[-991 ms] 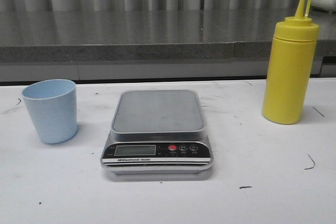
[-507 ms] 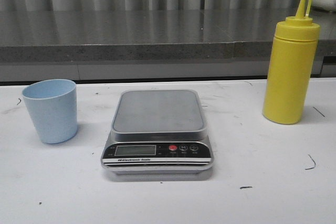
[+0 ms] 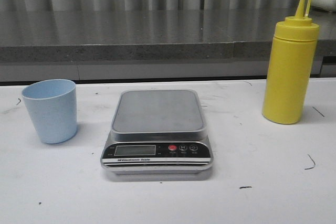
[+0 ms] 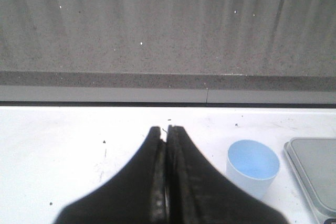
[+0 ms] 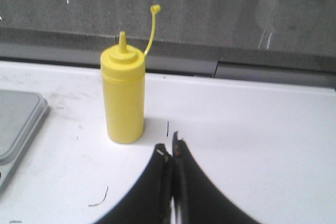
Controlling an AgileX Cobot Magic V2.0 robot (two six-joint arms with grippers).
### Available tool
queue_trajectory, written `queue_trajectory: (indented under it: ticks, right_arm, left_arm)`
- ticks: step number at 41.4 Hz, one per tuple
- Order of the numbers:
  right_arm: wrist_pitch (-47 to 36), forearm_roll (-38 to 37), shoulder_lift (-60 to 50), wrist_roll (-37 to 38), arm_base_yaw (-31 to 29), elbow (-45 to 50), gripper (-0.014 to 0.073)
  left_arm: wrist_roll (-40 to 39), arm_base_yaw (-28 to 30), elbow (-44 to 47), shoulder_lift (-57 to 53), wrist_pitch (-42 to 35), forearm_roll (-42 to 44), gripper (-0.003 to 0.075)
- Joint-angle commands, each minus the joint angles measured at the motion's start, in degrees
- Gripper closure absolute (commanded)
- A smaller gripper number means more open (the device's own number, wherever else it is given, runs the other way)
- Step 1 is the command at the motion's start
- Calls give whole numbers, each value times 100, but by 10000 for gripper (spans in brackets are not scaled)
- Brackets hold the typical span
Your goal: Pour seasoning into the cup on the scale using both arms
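Observation:
The yellow squeeze bottle of seasoning (image 3: 290, 61) stands upright at the right of the white table, its small cap hanging open on its tether. It also shows in the right wrist view (image 5: 124, 95). The pale blue cup (image 3: 50, 110) stands empty at the left, apart from the scale; it also shows in the left wrist view (image 4: 252, 166). The silver scale (image 3: 157, 132) sits in the middle with nothing on its platform. My left gripper (image 4: 166, 132) is shut and empty, high above the table, well short of the cup. My right gripper (image 5: 170, 145) is shut and empty, high above the table, well short of the bottle. Neither gripper shows in the front view.
A grey speckled counter ledge (image 3: 131, 35) runs along the back of the table. The white table top (image 3: 262, 182) has small dark scuff marks. A corner of the scale shows in each wrist view (image 4: 315, 174) (image 5: 16, 124).

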Motion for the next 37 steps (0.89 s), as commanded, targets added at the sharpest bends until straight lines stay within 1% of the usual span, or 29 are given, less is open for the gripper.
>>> queue_trajectory:
  ticks: [1, 8, 16, 19, 20, 21, 24, 27, 29, 31, 33, 36, 37]
  right_arm:
    - [-326, -46, 364, -23, -10, -197, 661]
    - [-291, -41, 677, -23, -10, -197, 661]
    - [-158, -47, 730, -23, -10, -197, 650]
    - [-121, -47, 730, -83, -10, -197, 586]
    - [-121, -47, 730, -117, -10, -197, 556]
    - [-121, -47, 730, -129, -10, -197, 506]
    - [-121, -47, 730, -129, -10, -197, 355]
    - [-127, -47, 730, -129, -10, -197, 188]
    - [-120, -47, 730, -129, -10, -197, 113]
    - [-120, -47, 730, -124, -10, -197, 73]
    - [-120, -47, 730, -124, -10, -197, 64]
    - [-120, -47, 730, -124, -10, -197, 64]
    - [-120, -47, 730, -124, -10, -197, 64]
  left_arm:
    - [-54, 11, -160, 231, -386, -7, 740]
    - [-54, 11, -160, 333, -425, -20, 740]
    - [-54, 11, -160, 333, -284, -47, 739]
    - [-54, 11, -160, 347, -169, -47, 734]
    - [-54, 11, -160, 368, -150, -47, 724]
    - [-54, 11, -160, 396, -124, -47, 713]
    - [-54, 11, -160, 475, -115, -47, 651]
    - [-54, 11, -160, 567, -115, -47, 541]
    - [-54, 11, -160, 643, -102, -47, 457]
    - [-54, 11, -160, 701, -102, -47, 374]
    - [-54, 11, -160, 768, -102, -47, 293]
    - [-54, 11, -160, 882, -102, -47, 233]
    - [-54, 11, -160, 917, -113, -47, 228]
